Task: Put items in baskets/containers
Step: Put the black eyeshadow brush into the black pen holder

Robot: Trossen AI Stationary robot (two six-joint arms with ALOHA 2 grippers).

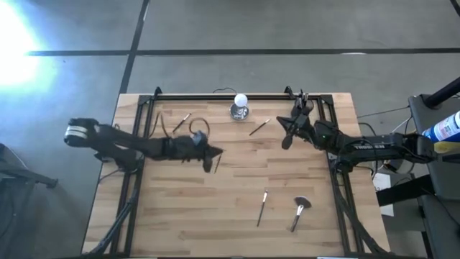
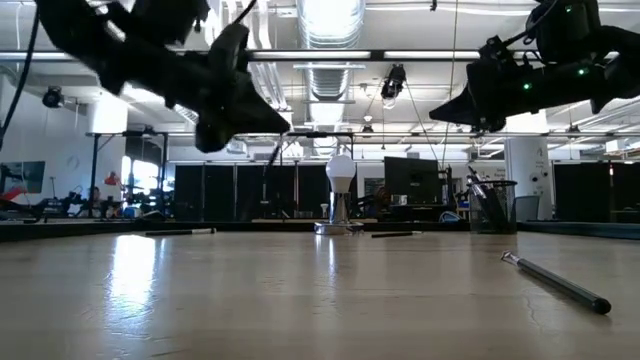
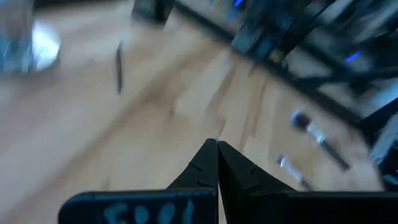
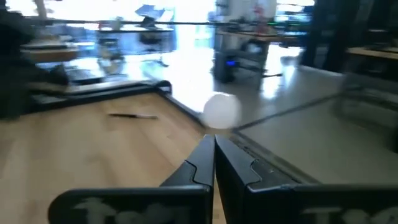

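here both claws, left claw [image 1: 213,153] and right claw [image 1: 287,141], hang closed above the table [image 1: 180,208].

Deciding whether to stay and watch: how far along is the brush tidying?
Partway. The black cup seems to hold brushes. The left gripper and right gripper are shut above the table, the left one holding a slim brush. Remaining: the fan brush, a slim brush beside it and two near the silver object.

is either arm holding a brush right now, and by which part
Yes. The left gripper holds a slim brush in its fingertips; the right gripper has shut jaws with nothing between them.
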